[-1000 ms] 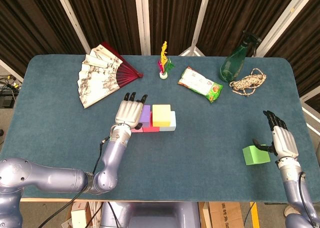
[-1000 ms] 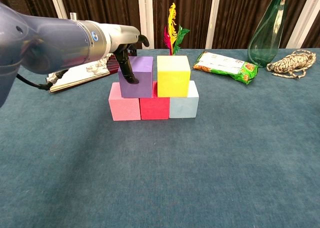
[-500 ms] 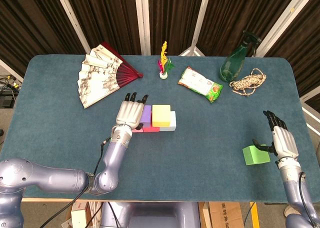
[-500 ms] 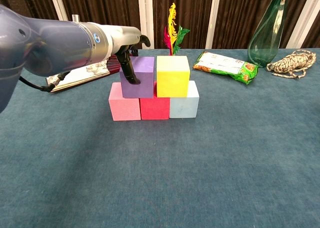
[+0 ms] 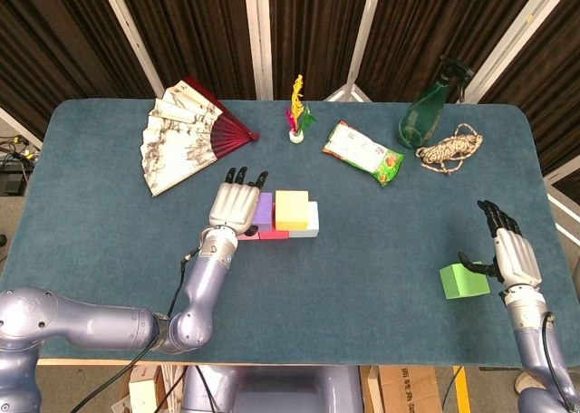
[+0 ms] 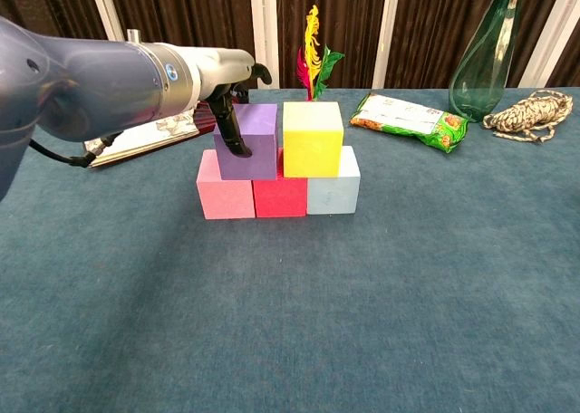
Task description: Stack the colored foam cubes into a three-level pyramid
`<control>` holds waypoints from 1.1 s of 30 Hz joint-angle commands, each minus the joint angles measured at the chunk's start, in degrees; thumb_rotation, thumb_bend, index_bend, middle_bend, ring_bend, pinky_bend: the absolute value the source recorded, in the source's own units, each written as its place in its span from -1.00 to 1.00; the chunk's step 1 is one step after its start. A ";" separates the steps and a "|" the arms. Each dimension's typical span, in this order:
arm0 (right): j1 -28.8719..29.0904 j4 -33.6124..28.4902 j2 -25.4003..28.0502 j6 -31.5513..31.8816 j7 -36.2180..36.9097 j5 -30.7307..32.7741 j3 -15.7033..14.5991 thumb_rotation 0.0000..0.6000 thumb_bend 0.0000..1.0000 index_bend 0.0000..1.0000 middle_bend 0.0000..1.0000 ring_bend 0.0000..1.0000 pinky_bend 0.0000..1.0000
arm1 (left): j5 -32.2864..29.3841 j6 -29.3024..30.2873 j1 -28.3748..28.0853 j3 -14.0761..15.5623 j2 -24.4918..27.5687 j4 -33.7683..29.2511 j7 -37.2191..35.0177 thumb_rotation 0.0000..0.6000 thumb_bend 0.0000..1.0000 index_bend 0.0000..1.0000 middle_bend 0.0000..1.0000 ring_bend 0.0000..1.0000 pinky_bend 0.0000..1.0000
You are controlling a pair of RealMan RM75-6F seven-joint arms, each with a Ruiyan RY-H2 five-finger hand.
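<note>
The left hand [image 5: 237, 204] touches the purple foam cube [image 6: 247, 141], which sits beside the yellow foam cube [image 6: 313, 139] on the pink [image 6: 225, 196], red [image 6: 279, 196] and pale blue foam cubes [image 6: 333, 192]. The right hand [image 5: 509, 254], fingers spread, is near the green foam cube [image 5: 464, 280].

in the head view the left hand [image 5: 236, 204] lies over the pink cube [image 5: 248, 235], leaving only a sliver of it visible, and covers the left part of the purple cube [image 5: 264, 207]. the red cube [image 5: 274, 235] shows only as a thin strip below the purple and yellow cubes [image 5: 292, 209]. whether the right hand [image 5: 509, 253] touches the green cube [image 5: 464, 280] cannot be told. in the chest view the green bottle [image 6: 486, 55] is cut off at the top edge, the right hand and green cube fall outside the picture, and the fan [image 6: 163, 127] is mostly hidden behind the left arm [image 6: 91, 87].
</note>
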 commanded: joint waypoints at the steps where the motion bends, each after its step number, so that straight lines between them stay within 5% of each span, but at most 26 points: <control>1: 0.01 0.02 0.00 0.02 -0.06 -0.06 -0.03 1.00 -0.35 -1.00 -1.00 -1.00 -1.00 | -0.07 -0.03 0.08 0.00 0.07 -0.01 0.02 1.00 -0.45 -1.00 -0.33 -0.91 -0.90; 14: -0.04 -0.06 0.09 0.08 -0.05 -0.06 -0.03 1.00 -0.35 -1.00 -1.00 -1.00 -1.00 | 0.13 -0.02 0.62 -0.15 -0.02 0.09 -0.53 1.00 -0.46 -1.00 -0.43 -0.92 -0.90; 33: -0.10 -0.34 0.23 0.04 0.11 -0.16 -0.09 1.00 -0.35 -1.00 -1.00 -1.00 -1.00 | 2.51 1.10 2.25 -0.20 2.07 -2.94 -1.99 1.00 -0.72 -1.00 -0.74 -1.00 -0.91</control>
